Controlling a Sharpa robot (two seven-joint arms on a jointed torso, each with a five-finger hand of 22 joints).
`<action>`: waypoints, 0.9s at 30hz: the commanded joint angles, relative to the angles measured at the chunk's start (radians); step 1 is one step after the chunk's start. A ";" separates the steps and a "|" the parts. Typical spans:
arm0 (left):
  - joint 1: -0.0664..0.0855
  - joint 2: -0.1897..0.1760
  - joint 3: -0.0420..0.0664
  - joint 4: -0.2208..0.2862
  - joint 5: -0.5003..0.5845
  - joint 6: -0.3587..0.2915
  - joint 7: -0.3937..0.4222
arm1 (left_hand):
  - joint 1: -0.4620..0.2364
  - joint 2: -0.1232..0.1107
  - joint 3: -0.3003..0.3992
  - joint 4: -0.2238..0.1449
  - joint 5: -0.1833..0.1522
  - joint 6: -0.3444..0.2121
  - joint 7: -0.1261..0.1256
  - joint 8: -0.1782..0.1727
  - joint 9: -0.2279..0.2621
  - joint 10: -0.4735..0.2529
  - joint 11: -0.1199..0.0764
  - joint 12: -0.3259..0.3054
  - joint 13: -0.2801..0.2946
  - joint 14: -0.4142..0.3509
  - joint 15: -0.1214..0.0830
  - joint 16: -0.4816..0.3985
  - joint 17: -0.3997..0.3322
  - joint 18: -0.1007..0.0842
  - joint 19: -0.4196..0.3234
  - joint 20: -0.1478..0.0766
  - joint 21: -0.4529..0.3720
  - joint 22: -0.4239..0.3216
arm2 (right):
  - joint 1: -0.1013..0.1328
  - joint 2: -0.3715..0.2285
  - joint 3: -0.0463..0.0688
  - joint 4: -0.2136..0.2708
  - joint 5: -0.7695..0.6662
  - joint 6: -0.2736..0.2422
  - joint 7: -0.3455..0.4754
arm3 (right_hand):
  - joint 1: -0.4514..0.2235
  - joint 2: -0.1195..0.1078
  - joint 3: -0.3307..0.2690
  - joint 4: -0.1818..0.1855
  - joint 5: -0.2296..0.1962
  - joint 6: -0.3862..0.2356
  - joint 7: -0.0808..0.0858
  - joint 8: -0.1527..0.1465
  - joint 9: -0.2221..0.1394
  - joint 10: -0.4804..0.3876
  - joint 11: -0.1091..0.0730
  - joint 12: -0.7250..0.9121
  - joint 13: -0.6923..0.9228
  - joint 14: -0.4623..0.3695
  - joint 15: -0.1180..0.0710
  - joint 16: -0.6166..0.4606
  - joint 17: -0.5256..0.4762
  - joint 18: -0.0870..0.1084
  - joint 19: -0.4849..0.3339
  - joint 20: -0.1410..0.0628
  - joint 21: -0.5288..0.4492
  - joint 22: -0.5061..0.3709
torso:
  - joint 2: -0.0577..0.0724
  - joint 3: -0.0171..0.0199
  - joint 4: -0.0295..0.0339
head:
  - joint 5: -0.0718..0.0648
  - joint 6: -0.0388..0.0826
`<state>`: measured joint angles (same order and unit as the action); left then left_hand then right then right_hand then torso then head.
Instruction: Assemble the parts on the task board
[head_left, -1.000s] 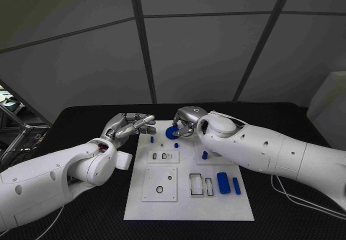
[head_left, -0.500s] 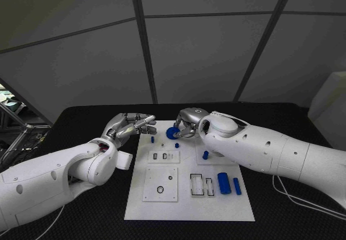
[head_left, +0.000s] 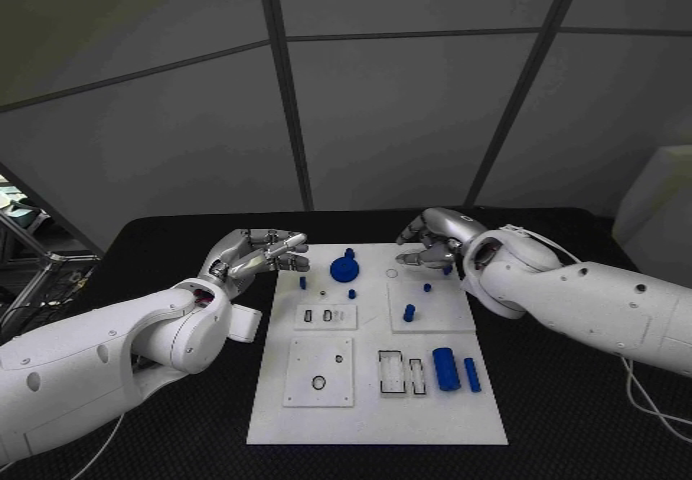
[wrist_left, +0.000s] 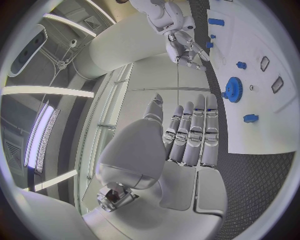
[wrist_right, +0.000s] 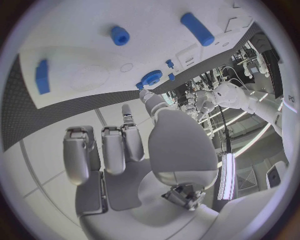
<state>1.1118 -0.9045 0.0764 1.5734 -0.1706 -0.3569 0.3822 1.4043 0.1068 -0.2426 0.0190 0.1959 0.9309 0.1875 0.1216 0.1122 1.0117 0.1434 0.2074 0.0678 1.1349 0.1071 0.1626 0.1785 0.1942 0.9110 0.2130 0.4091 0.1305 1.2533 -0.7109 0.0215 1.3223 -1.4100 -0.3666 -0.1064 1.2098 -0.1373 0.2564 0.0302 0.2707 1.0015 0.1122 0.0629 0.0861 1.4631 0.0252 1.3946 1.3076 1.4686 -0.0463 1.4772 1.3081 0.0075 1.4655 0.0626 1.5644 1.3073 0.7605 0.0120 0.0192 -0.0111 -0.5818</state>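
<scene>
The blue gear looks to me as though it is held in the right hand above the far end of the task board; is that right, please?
Not quite. The blue gear is at the far end of the task board, but the right hand holds nothing: its fingers are apart, off to the side of the gear. The head view shows the gear sitting on the board by itself.

Task board (head_left: 433, 400): far right corner hidden behind my right hand (head_left: 433, 250). Left hand (head_left: 260, 255): fingers extended in plain sight, empty. Small blue pegs (head_left: 351, 294) on board: shapes too small to tell apart. Tabletop (head_left: 606, 440): cut off at the edges.
</scene>
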 joint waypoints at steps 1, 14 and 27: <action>0.002 0.000 0.001 0.001 0.000 0.008 0.003 | -0.003 0.007 0.000 -0.004 -0.004 0.000 0.007 -0.005 -0.002 0.000 0.008 -0.004 -0.001 -0.005 0.001 -0.006 0.001 -0.012 -0.004 0.003 -0.006 -0.001 | 0.002 -0.050 0.000 0.014 0.243 -0.002 0.177 | 0.032 -0.007 0.009 -0.027 -0.011 0.014 -0.001 0.005 -0.002 0.009 0.001 -0.018 0.074 0.052 0.001 -0.010 0.033 0.001 0.084 0.006 -0.008 0.230 | -0.003 0.0019 -0.0094 | -0.003 0.003; 0.001 0.011 0.001 -0.013 0.004 0.018 0.000 | -0.002 0.007 0.000 -0.004 -0.004 0.000 0.007 -0.005 -0.001 0.001 0.007 -0.005 -0.001 -0.005 0.001 -0.007 0.001 -0.012 -0.003 0.003 -0.006 -0.001 | -0.010 -0.158 -0.001 -0.058 0.335 0.074 0.241 | 0.104 -0.031 0.037 -0.108 -0.016 0.018 -0.004 -0.001 -0.012 -0.008 -0.004 -0.056 0.043 0.046 -0.003 -0.029 0.008 0.011 0.057 0.000 -0.029 0.189 | -0.003 0.0067 -0.0152 | -0.035 0.000; 0.001 0.021 0.001 -0.031 0.007 0.023 -0.002 | -0.002 0.007 0.000 -0.004 -0.004 0.000 0.007 -0.005 -0.001 0.001 0.007 -0.005 -0.001 -0.005 0.001 -0.007 0.001 -0.012 -0.003 0.003 -0.006 -0.001 | -0.028 -0.134 -0.001 -0.105 0.333 0.113 0.238 | 0.092 -0.034 0.033 -0.111 -0.017 0.002 0.001 -0.002 -0.017 -0.006 0.002 -0.054 0.045 0.048 0.001 -0.026 0.016 0.010 0.058 0.003 -0.029 0.190 | -0.003 0.0035 -0.0073 | -0.041 -0.011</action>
<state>1.1113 -0.8854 0.0761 1.5422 -0.1676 -0.3484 0.3789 1.4043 0.1068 -0.2426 0.0191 0.1960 0.9310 0.1875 0.1216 0.1123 1.0117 0.1434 0.2074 0.0678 1.1349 0.1071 0.1626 0.1783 0.1942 0.9110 0.2130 0.4091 0.1307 1.2244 -0.8473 0.0202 1.2213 -1.0864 -0.2842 0.1162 1.3068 -0.1694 0.2886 -0.0773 0.2575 1.0095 0.1135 0.0630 0.0705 1.4594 0.0214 1.3387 1.3075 1.4686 -0.0464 1.4540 1.3078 0.0074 1.4655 0.0626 1.5403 1.3073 0.7574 0.0169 0.0127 -0.0531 -0.5922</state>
